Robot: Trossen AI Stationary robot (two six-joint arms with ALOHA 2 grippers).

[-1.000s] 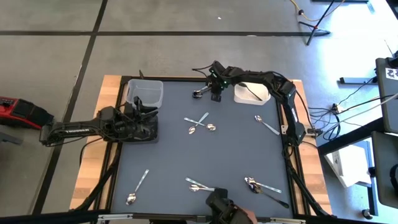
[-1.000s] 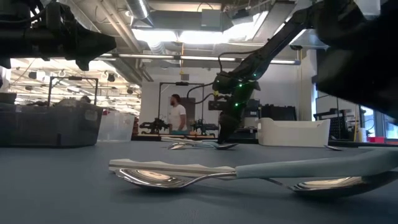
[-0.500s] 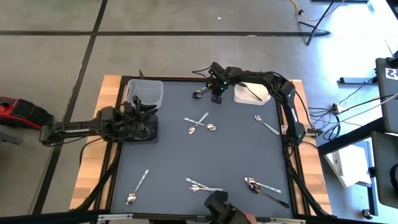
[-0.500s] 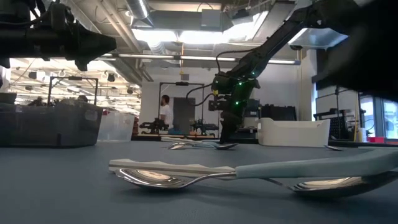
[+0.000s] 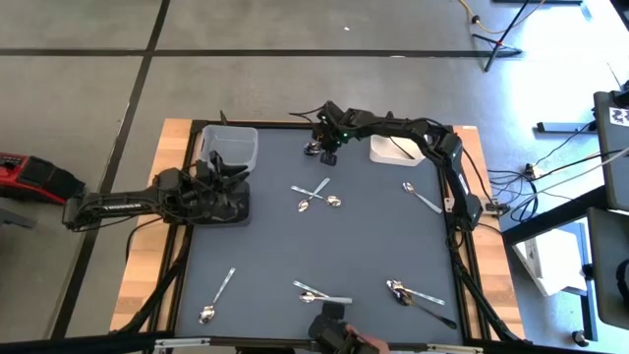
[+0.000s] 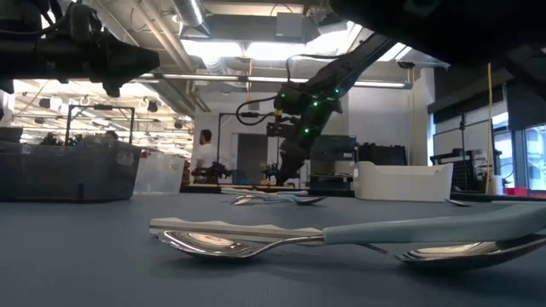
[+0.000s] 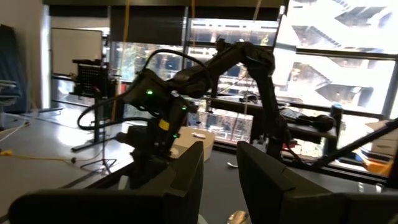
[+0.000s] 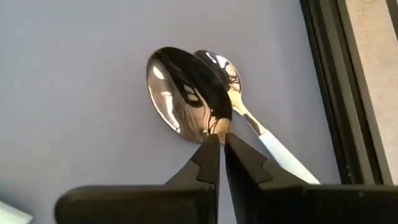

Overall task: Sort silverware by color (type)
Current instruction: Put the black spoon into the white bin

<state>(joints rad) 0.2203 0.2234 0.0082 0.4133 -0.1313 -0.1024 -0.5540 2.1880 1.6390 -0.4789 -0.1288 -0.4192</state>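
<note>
A: While the right gripper (image 5: 325, 149) hangs near the far edge of the desk (image 5: 373, 246), between the clear bin (image 5: 230, 145) and the white bin (image 5: 397, 148), what do its jaws hold?

B: In the right wrist view they are drawn narrow, nearly touching, holding nothing, just above the neck of a shiny spoon (image 8: 186, 93). Its bowl juts out just past the fingertips (image 8: 210, 149).

A: Is that spoon alone?

B: No. A second spoon (image 8: 249, 115) with a pale handle lies right beside it, bowls overlapping as the camera sees them. Whether they touch I cannot tell.

A: And the left gripper (image 5: 221, 187)?

B: It waits over the left side of the desk, just in front of the clear bin. From its wrist camera the jaws stand partly apart with nothing between them.

A: Where is the rest of the silverware?

B: Well away from both grippers. A crossed pair of spoons (image 5: 316, 195) sits mid-desk, one spoon (image 5: 422, 198) toward the right edge, another (image 5: 218, 295) at the near left, a pair at the near middle, and a pair (image 5: 418, 295) at the near right. A dark utensil (image 5: 397, 147) lies inside the white bin.
</note>
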